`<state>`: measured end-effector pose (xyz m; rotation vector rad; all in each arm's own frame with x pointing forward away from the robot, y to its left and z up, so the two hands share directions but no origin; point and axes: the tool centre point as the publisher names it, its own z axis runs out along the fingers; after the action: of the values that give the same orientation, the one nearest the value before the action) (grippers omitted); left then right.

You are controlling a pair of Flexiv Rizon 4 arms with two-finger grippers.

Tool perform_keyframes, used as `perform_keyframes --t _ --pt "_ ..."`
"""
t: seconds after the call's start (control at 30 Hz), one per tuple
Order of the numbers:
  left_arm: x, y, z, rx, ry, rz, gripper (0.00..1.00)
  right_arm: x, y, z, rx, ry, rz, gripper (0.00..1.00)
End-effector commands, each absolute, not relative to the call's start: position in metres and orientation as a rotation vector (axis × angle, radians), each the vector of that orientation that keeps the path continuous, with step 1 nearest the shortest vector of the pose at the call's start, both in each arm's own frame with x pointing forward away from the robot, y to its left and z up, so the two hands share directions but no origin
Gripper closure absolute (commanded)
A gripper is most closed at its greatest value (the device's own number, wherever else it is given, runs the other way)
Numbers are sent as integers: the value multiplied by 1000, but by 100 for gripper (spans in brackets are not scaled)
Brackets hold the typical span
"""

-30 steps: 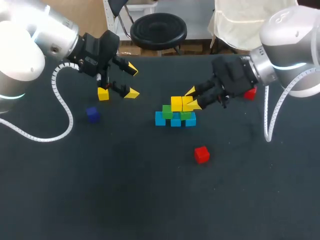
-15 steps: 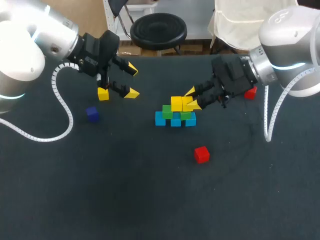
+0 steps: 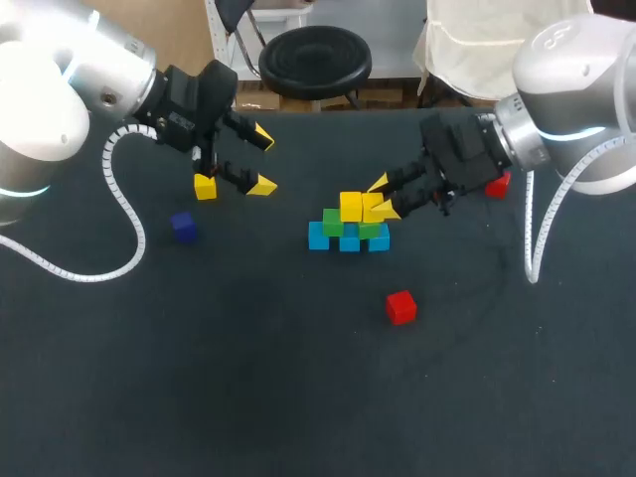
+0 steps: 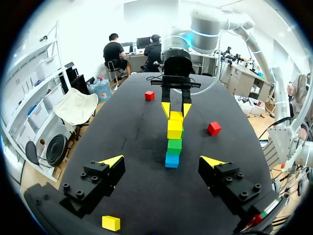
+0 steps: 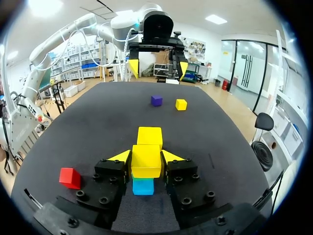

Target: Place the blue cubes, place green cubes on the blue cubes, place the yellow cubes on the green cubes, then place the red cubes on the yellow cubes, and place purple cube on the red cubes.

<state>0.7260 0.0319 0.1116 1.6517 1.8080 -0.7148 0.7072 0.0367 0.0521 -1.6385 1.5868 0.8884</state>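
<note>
1. The right fingers (image 5: 121,156) clamp a yellow cube (image 5: 146,160) on the stack (image 3: 348,237), middle of the surface (image 3: 248,388); seat it flush beside its twin (image 5: 149,135); release gently.
2. The left fingers (image 4: 111,160) gape, empty, near the far edge.

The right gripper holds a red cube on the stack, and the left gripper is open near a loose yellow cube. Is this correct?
No. The right gripper holds a yellow cube, not a red one, on the stack; the right wrist view shows it. The left gripper is open near the loose yellow cube.
</note>
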Motion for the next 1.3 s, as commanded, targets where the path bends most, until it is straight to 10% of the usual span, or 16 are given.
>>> perform_keyframes --t 0.03,0.13,0.2,1.3 --pt "727 32 111 1654 1809 -715 0 708 37 50 -1633 1588 887 90" --pt "727 32 111 1654 1809 -715 0 707 37 50 -1630 1588 886 51" --pt "727 32 111 1654 1809 -715 0 706 36 51 -1626 1586 887 0" --pt "727 32 111 1654 1809 -715 0 675 -2 94 -1542 1519 854 0"
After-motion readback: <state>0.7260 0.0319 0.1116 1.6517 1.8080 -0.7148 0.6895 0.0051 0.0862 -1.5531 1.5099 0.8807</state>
